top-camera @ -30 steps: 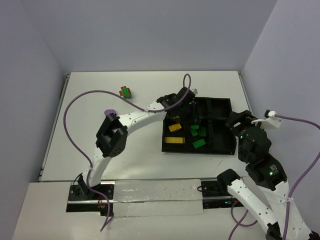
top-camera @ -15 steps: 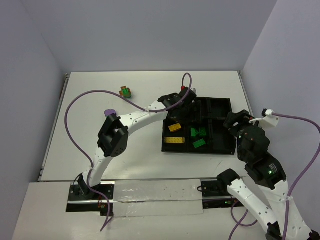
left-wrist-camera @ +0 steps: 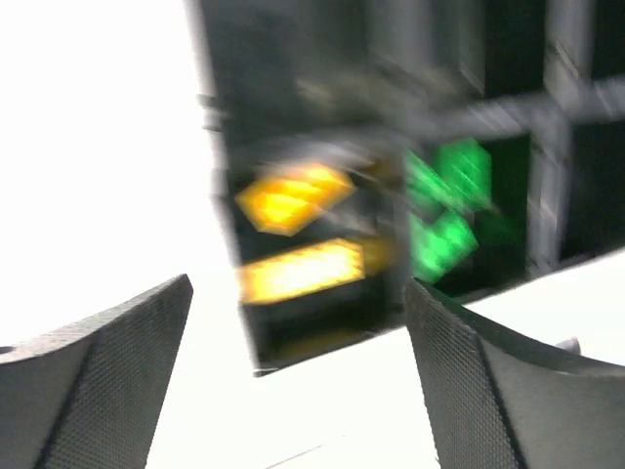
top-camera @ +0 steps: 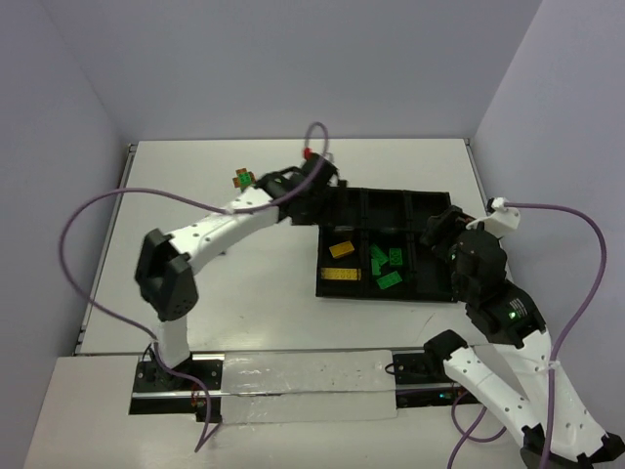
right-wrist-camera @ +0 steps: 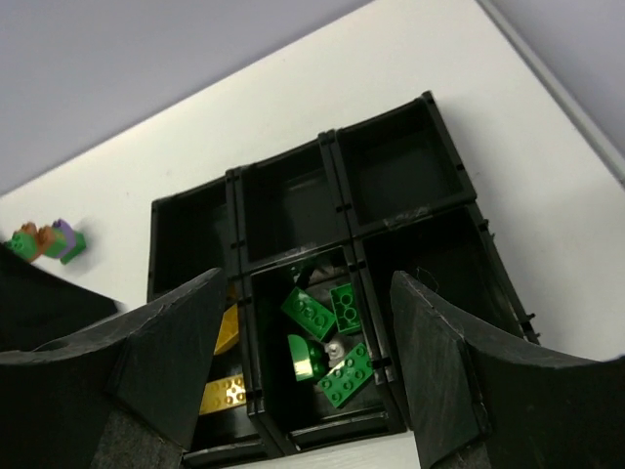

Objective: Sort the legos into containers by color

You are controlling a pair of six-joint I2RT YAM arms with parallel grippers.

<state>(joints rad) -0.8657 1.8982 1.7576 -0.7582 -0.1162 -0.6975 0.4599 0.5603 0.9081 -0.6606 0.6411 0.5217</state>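
Left arm (top-camera: 234, 207) leftward; legos (left-wrist-camera: 293, 269) blurred

No legible text, labels, brands, numbers or signs anywhere in any of the three views.

tray (top-camera: 386, 296) on the table (top-camera: 410, 161), right of centre, with six compartments in two rows of three; in the near-left compartment, a nearer brick (top-camera: 340, 275) and a farther brick (top-camera: 341, 249), one behind the other, apart; in the near-middle compartment just to the right, a loose group of several bricks (right-wrist-camera: 311, 315), some touching; out on the bare table, left of the tray's far-left corner and well apart from it, one small cluster of joined bricks (top-camera: 243, 179); left gripper (left-wrist-camera: 296, 285) at that far-left corner, between cluster and tray; right gripper (right-wrist-camera: 308, 283) above the tray's right-hand column
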